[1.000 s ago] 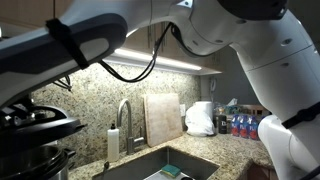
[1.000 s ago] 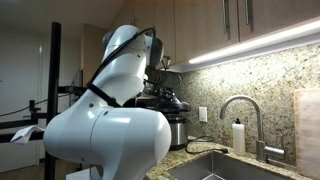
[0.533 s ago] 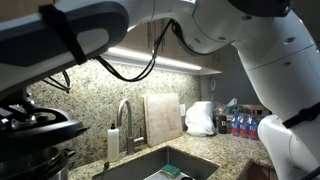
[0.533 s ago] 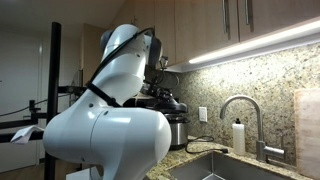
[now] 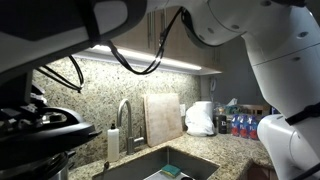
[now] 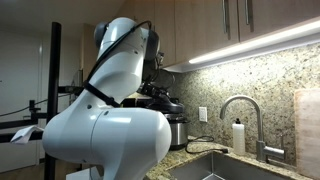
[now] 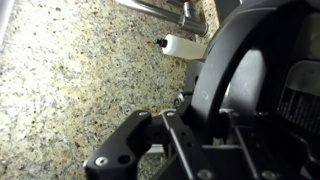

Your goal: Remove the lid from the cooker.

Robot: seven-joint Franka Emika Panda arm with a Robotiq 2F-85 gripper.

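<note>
The black domed lid [image 5: 45, 128] hangs tilted at the left edge, raised off the cooker [image 5: 35, 163] below it. From the other side, the lid [image 6: 165, 98] sits just above the cooker [image 6: 177, 128] with its steel band, half hidden behind the white arm. In the wrist view my gripper [image 7: 205, 125] is shut on the lid's raised handle, and the lid's dark dome [image 7: 240, 70] fills the right half. The gripper shows in both exterior views.
A sink [image 5: 165, 165] with a faucet [image 5: 124, 115] and a white soap bottle [image 5: 113, 140] lies beside the cooker. A cutting board [image 5: 163, 118], a white bag [image 5: 200, 118] and small bottles [image 5: 240, 125] line the granite backsplash. Cabinets hang overhead.
The lid has moved sideways at the same height, held in the gripper. The arm's upper link has swung upward.
</note>
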